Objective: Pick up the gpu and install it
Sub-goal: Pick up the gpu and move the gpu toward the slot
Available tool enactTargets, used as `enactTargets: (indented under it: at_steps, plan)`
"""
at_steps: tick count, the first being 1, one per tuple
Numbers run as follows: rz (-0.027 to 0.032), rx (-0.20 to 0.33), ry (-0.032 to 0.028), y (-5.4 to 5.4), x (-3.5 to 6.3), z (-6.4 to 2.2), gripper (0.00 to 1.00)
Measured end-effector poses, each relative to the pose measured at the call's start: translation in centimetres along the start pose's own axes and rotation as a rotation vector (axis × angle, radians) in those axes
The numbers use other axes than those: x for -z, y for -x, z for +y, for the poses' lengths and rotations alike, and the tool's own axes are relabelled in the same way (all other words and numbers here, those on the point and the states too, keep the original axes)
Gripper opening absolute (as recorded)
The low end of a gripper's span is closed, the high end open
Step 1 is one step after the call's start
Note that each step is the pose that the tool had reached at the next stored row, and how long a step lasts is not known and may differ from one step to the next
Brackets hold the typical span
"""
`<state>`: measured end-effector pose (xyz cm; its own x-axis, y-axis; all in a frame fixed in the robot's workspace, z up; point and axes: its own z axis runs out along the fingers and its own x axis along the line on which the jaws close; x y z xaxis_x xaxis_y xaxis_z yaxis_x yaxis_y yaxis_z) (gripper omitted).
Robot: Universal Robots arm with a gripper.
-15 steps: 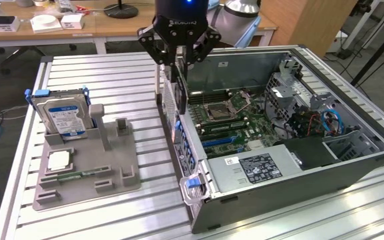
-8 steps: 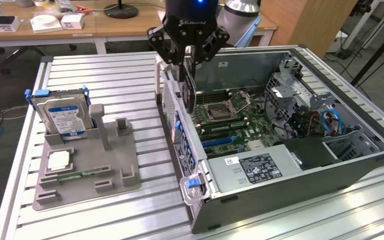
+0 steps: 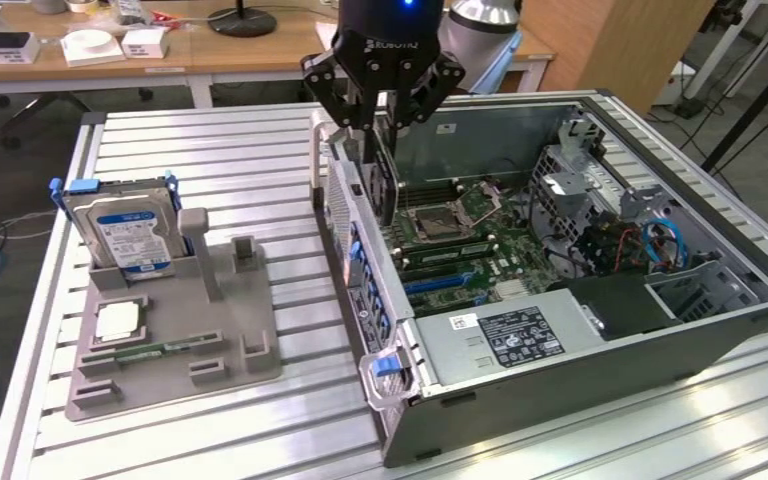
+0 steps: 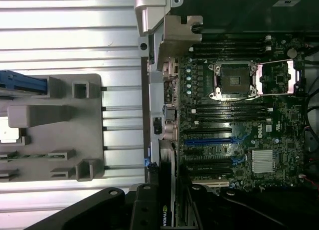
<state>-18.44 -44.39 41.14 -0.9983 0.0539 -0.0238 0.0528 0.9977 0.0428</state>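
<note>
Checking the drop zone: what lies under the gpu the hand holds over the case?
The open case's motherboard, with a blue slot close by. The gpu, gripped in the hand, covers the spot directly beneath itself.

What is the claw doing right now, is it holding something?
Claw: closed on the gpu, holding it upright above the open computer case.

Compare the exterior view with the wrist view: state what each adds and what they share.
Exterior view: the gripper shut on the gpu, held upright over the open case; the hard drive with its blue label. Wrist view: a logo on the gpu's edge, and the silver heatsink. Both: the CPU socket, blue slots and gray holder.
</note>
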Motion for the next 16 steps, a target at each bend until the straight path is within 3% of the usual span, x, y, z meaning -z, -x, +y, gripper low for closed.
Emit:
enactTargets:
  at_steps: [16]
  plan:
    - [0.0019, 0.0, -0.0001, 2.6, -0.07, 0.14, 0.26]
